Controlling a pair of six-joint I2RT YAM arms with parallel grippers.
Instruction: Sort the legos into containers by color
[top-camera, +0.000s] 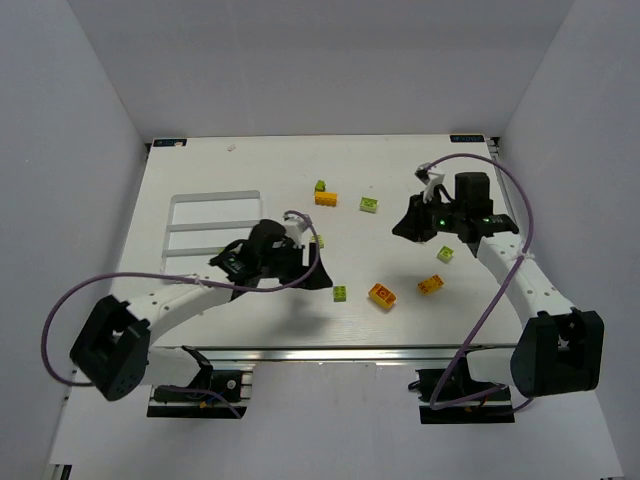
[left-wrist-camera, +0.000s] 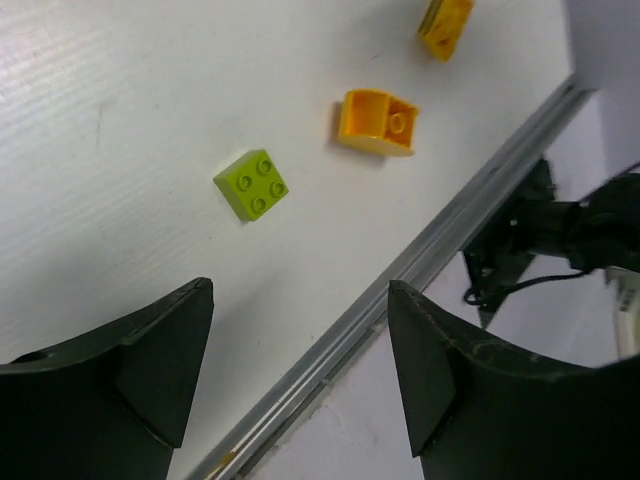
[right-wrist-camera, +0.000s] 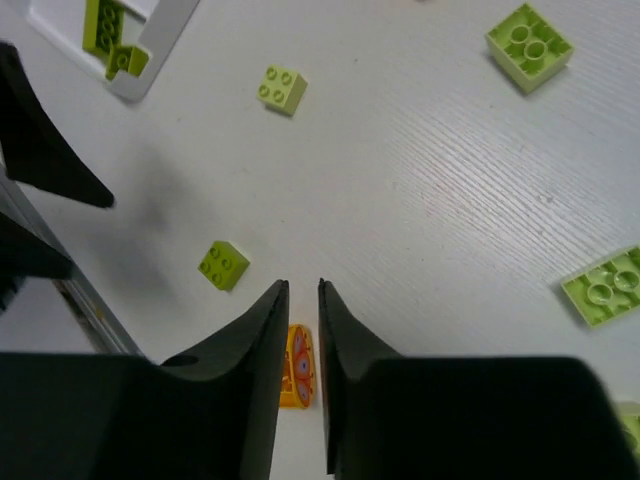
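Beneath the left gripper (top-camera: 316, 268) and the right gripper (top-camera: 408, 222), a flat matte white tabletop (top-camera: 280, 165), finely grained when seen close from the wrists. Behind both, toward the bases, a silver aluminium rail (top-camera: 330, 352) along the near edge. Beyond them, a plain white back wall (top-camera: 320, 60). Outward of the left gripper, a plain white left panel (top-camera: 60, 150); outward of the right, a plain white right panel (top-camera: 590, 100). Evenly lit, with soft grey shadows only.

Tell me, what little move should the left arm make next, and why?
Probably lower the left arm forward so its jaws straddle the lime green brick. The jaws stand open and empty, and that brick lies on the table just ahead of them, apart from the orange bricks.
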